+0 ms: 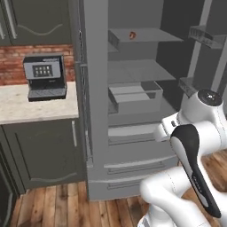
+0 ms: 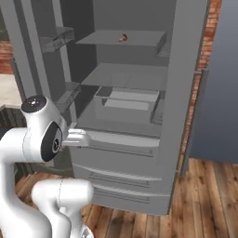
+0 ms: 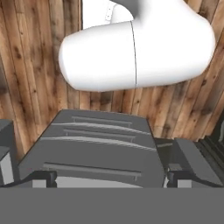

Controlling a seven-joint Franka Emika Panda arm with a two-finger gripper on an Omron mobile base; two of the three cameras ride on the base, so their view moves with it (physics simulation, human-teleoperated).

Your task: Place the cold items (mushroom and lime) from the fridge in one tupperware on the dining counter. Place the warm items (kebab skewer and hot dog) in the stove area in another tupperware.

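A small reddish item, seemingly the mushroom, sits on the top shelf of the open fridge, toward the front; it is too small to tell which way it points or where its long axis lies. Below, a clear drawer rests on a lower shelf, and nothing can be made out inside it. In the hand view the pincer is released, its two dark fingertips spread wide above the fridge's lower drawers and the wooden floor. Left of the fridge, a coffee machine stands on the counter.
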